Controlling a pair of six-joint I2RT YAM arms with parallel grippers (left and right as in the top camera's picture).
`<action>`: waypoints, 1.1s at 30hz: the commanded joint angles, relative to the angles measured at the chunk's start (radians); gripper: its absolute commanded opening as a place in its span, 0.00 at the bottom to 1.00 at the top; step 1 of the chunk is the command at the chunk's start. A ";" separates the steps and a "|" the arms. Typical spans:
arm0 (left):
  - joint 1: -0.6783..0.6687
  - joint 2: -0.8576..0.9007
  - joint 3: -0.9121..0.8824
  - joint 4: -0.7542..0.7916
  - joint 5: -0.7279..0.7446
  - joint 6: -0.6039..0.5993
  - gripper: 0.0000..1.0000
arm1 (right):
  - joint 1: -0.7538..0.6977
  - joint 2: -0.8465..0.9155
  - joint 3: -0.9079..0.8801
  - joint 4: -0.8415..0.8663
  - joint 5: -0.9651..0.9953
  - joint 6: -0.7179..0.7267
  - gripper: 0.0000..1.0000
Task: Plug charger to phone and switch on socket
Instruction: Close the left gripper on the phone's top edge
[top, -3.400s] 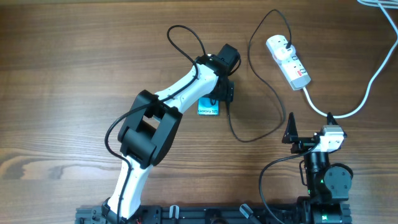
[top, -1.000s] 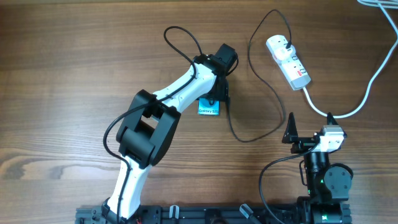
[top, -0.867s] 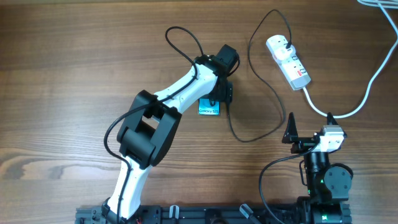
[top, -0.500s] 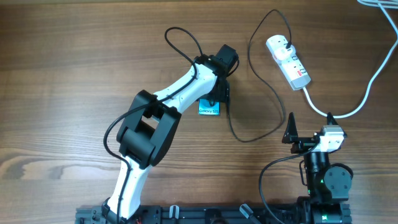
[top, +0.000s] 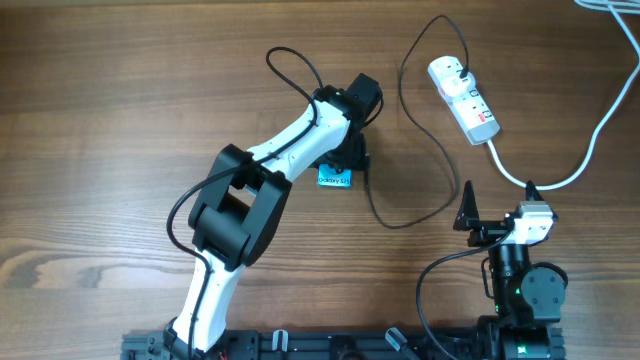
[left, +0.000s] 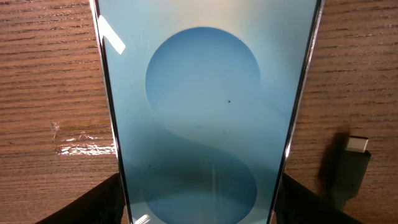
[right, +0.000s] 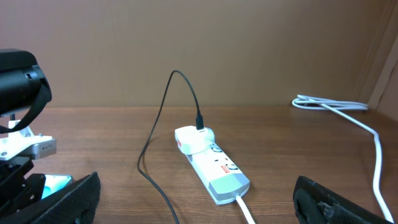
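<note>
The phone (top: 335, 178) lies on the wooden table, its cyan screen partly hidden under my left wrist. In the left wrist view the phone (left: 202, 106) fills the frame, and my left gripper (left: 199, 214) has a finger against each long side of it. The charger's black cable (top: 400, 222) runs from the socket (top: 463, 98) in a loop. Its metal-tipped connector (left: 357, 146) lies on the table just right of the phone, apart from it. My right gripper (right: 199, 202) is open and empty, facing the socket (right: 211, 165) from a distance.
A thick white cord (top: 600, 130) runs from the socket's near end to the table's right edge and shows in the right wrist view (right: 348, 112). A black cable loop (top: 295, 65) lies beyond the left wrist. A small shiny scuff (left: 81, 144) marks the wood.
My left gripper and the phone have shifted only very slightly back and forth. The charger cable, the socket and the right arm have not moved.
</note>
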 joint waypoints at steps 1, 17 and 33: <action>0.000 0.018 0.011 -0.008 0.006 -0.006 0.71 | -0.005 -0.002 -0.001 0.006 0.010 -0.001 1.00; 0.011 -0.201 0.011 -0.005 0.053 -0.006 0.81 | -0.005 -0.002 -0.001 0.006 0.010 -0.002 1.00; 0.021 -0.054 0.006 0.087 -0.052 -0.006 1.00 | -0.005 -0.002 -0.001 0.006 0.010 -0.002 1.00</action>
